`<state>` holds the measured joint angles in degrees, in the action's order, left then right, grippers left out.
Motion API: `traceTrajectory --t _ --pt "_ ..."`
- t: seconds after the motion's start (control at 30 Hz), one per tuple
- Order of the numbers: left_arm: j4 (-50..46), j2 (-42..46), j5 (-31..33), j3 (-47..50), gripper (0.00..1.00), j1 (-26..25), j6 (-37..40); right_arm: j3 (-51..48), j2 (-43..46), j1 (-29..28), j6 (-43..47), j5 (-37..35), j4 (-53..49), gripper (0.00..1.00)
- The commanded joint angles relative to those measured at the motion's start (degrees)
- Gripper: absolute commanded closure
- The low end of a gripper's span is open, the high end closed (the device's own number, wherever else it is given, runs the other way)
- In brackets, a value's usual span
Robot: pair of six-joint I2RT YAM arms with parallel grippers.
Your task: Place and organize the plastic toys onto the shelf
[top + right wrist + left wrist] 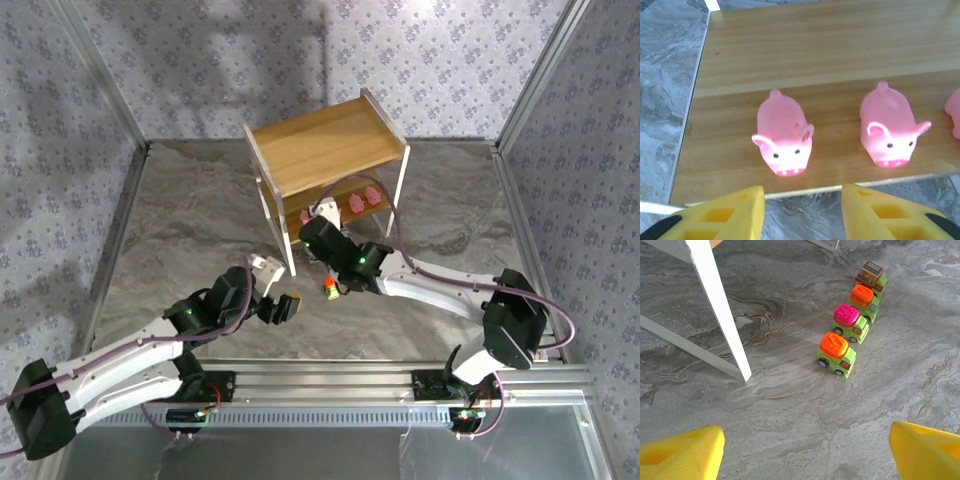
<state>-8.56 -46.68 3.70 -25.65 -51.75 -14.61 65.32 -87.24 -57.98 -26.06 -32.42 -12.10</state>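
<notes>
Plastic toys lie in two groups. The pale-pink rounded pigs stand on the lower board of the light wooden shelf, snouts toward the right pincer, which gapes empty just near of that board's edge. The four yellow-green little trucks sit in single file on the grey marbled counter. The file runs away to the far right of the left pincer, from the orange-topped truck nearest it to the brown-topped truck. Each truck seems parked crosswise to the file. The left pincer, spread wide and holding nothing, looks the nearer one for the trucks.
</notes>
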Motion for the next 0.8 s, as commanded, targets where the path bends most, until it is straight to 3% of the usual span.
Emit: traceTrajectory --t 0.0,0.77 --pt "1.70 -0.73 0.16 -0.59 0.14 -0.18 0.28 -1.81 3.30 -0.96 -0.74 -2.71 -2.53 0.53" --pt "2.23 -8.96 3.86 -3.34 0.14 -4.90 2.04 -18.66 21.89 -2.93 -4.95 -8.53 -11.80 0.50"
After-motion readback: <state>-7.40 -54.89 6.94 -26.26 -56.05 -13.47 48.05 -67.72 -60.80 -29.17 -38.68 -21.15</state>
